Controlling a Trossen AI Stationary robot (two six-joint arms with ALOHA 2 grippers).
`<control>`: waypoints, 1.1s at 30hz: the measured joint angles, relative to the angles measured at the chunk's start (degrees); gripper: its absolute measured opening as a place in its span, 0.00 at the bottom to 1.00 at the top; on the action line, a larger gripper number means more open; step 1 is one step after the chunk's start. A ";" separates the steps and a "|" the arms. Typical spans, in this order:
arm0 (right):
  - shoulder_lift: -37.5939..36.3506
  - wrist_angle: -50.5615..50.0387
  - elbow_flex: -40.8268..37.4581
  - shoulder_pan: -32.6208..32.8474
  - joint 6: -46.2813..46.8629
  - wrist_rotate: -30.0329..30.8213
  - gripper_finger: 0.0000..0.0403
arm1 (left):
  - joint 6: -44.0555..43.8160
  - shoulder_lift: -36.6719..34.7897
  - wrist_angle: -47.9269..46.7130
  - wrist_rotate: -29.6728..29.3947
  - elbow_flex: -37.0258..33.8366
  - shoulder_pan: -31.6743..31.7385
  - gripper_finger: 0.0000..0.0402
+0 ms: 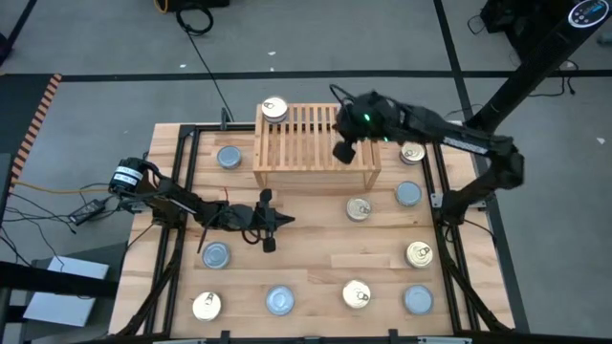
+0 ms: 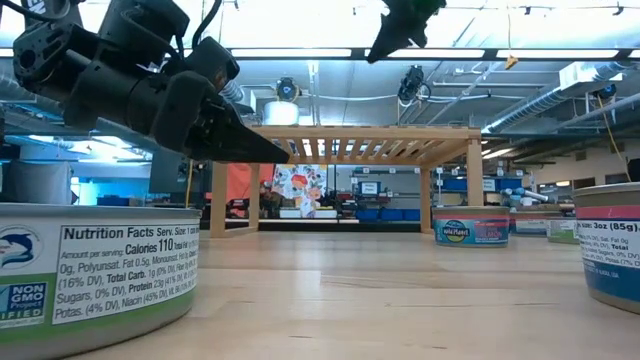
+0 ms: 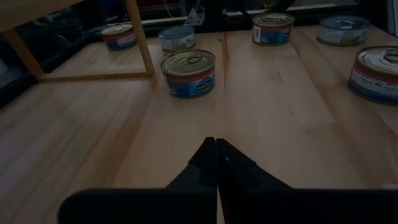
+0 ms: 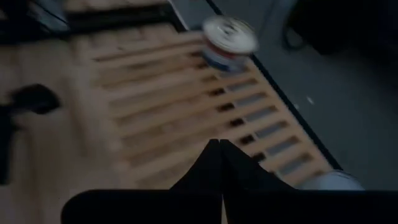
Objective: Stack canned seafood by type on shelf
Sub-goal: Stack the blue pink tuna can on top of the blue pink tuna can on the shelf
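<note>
The shelf (image 1: 316, 143) stands at the table's far middle, and one gold-topped tin (image 1: 274, 110) rests on its slatted top at the far left corner. Several more tins of canned seafood lie spread over the table, such as a gold-topped one (image 1: 359, 209) and a silver-topped one (image 1: 408, 194). My right gripper (image 1: 344, 151) hangs shut and empty above the right part of the shelf (image 4: 186, 118), pointing toward the tin (image 4: 229, 36). My left gripper (image 1: 282, 222) is shut and empty, low over the table's middle, in front of the shelf (image 2: 350, 140).
Tins stand along the near edge (image 1: 280, 300), on the right side (image 1: 419, 253) and at the left (image 1: 216, 255). One silver-topped tin (image 1: 229, 158) stands left of the shelf, a gold-topped one (image 1: 412, 153) to its right. Bare planks lie around my left gripper (image 3: 216, 142).
</note>
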 joint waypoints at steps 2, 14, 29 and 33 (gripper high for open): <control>-2.87 4.49 -4.79 2.47 1.15 -0.04 0.00 | -0.04 0.01 0.15 -0.01 0.00 0.00 0.00; -10.23 30.84 -31.82 17.81 8.79 4.74 0.00 | -0.10 -0.01 0.30 -0.01 0.00 0.00 0.00; -9.85 46.87 -43.82 24.76 11.06 7.27 0.07 | -0.34 0.00 0.27 -0.01 0.00 0.00 0.00; -9.85 46.95 -43.82 24.76 10.65 7.17 0.06 | -0.48 0.01 0.25 -0.01 0.00 0.00 0.00</control>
